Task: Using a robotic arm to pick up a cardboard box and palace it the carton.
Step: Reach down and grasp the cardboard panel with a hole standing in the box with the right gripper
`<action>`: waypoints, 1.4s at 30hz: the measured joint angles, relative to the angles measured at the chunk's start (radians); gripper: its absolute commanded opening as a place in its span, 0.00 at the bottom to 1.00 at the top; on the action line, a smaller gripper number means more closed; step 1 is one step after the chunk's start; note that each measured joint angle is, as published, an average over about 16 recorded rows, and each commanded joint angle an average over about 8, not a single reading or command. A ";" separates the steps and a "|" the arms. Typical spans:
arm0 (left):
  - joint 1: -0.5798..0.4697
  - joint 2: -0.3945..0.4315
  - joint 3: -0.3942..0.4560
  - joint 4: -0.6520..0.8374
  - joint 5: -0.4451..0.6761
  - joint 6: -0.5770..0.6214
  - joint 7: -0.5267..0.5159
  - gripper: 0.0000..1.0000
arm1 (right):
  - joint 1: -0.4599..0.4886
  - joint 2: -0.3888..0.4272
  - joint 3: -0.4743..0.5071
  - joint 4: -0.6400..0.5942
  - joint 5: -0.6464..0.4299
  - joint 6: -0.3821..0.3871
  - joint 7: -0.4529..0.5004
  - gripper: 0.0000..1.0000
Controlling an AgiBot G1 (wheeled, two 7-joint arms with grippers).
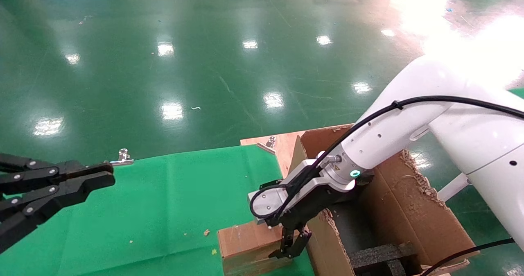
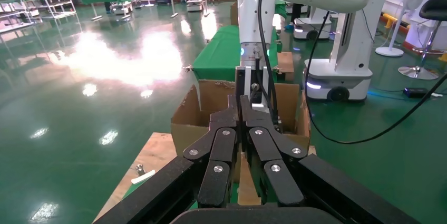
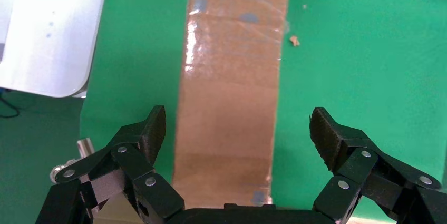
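Observation:
The small taped cardboard box (image 1: 241, 238) lies on the green cloth next to the carton's (image 1: 409, 214) left wall. My right arm, white with a green ring (image 1: 354, 173), points its gripper (image 1: 293, 248) down over the box's right end. In the right wrist view the gripper (image 3: 237, 129) is open, its fingers (image 3: 152, 129) standing either side of the box (image 3: 232, 92), clear of its sides. My left gripper (image 1: 98, 177) is shut and empty, held in the air at the far left. It also shows in the left wrist view (image 2: 240, 105), facing the carton (image 2: 187, 118).
The green cloth (image 1: 163, 210) covers the table. A wooden board (image 1: 282, 145) shows at its far corner, with metal clamps (image 1: 123, 156) at the edge. Black foam inserts (image 1: 380, 253) lie inside the carton. Its flaps (image 1: 421, 182) are ragged. Shiny green floor lies beyond.

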 measured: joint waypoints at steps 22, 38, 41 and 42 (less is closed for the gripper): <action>0.000 0.000 0.000 0.000 0.000 0.000 0.000 1.00 | 0.003 -0.003 -0.007 -0.005 0.001 0.001 -0.007 0.00; 0.000 0.000 0.000 0.000 0.000 0.000 0.000 1.00 | 0.002 -0.001 -0.004 -0.004 0.006 0.003 -0.005 0.00; 0.000 0.000 0.000 0.000 0.000 0.000 0.000 1.00 | 0.008 0.000 -0.001 -0.010 0.014 0.005 -0.003 0.00; 0.000 0.000 0.000 0.000 0.000 0.000 0.000 1.00 | 0.012 0.001 0.001 -0.014 0.019 0.006 -0.002 0.00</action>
